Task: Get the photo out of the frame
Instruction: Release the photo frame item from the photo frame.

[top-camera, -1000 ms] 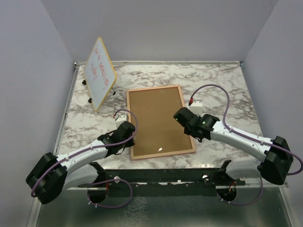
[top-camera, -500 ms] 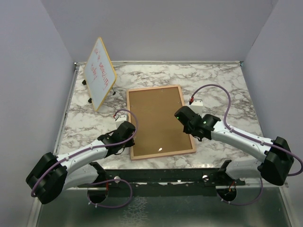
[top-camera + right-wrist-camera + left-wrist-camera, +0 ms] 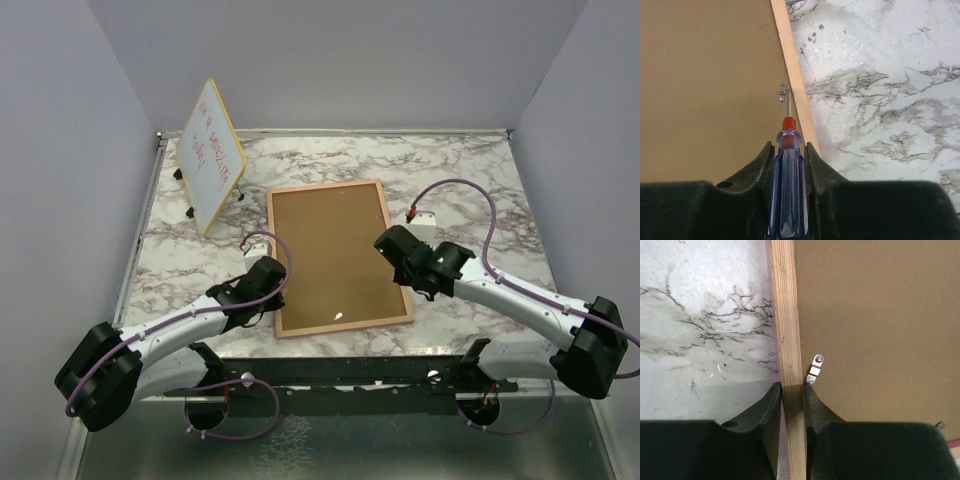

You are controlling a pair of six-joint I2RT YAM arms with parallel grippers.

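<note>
The frame (image 3: 335, 255) lies face down in the middle of the table, brown fibreboard back up, thin pink-wood border around it. The photo is hidden under the back. My left gripper (image 3: 268, 290) is shut on the frame's left rail (image 3: 790, 330), one finger on each side; a metal clip (image 3: 815, 368) sits just ahead on the backboard. My right gripper (image 3: 393, 245) is shut on a blue-handled screwdriver (image 3: 788, 175) with a red collar. Its thin tip reaches a small metal clip (image 3: 782, 92) by the frame's right rail (image 3: 797, 85).
A yellow-edged whiteboard (image 3: 211, 152) with red writing stands tilted at the back left. Marble tabletop (image 3: 470, 190) lies bare around the frame. Grey walls close in the left, right and back sides.
My right arm has shifted slightly right and back, drawing the gripper a little toward the frame's right edge. The left arm and the frame have not moved.
</note>
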